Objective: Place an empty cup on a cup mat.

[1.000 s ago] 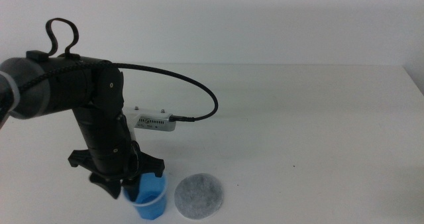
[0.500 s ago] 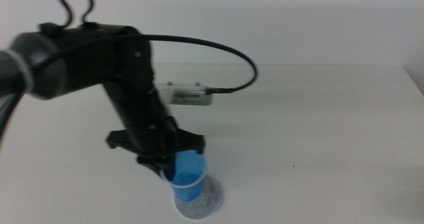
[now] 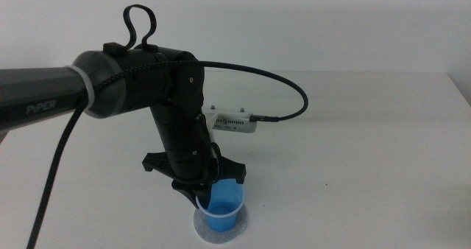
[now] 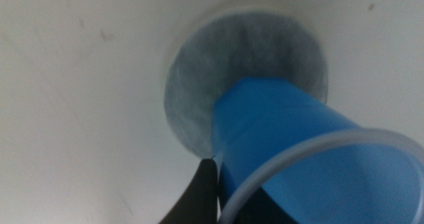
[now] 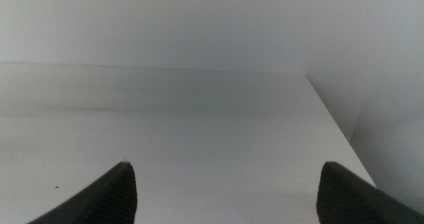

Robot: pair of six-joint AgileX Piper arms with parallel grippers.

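You're looking at lab-style test bench: bare white table [image 3: 383, 146], blank white wall [image 3: 309, 20] behind table, black Piper-branded arm [image 3: 88, 94] over table, cabled wrist camera [image 3: 235, 122] on arm.

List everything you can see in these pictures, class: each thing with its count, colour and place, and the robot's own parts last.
cup: one, light blue, upright over the mat, held at its rim.
cup mat: one, speckled grey, near the table's front edge, under the cup.
table: one, white, carries everything.
left gripper: one, black, jaws shut on the cup's rim, above the mat.
right gripper: one, dark, jaws open, waiting over bare table, outside the middle view.
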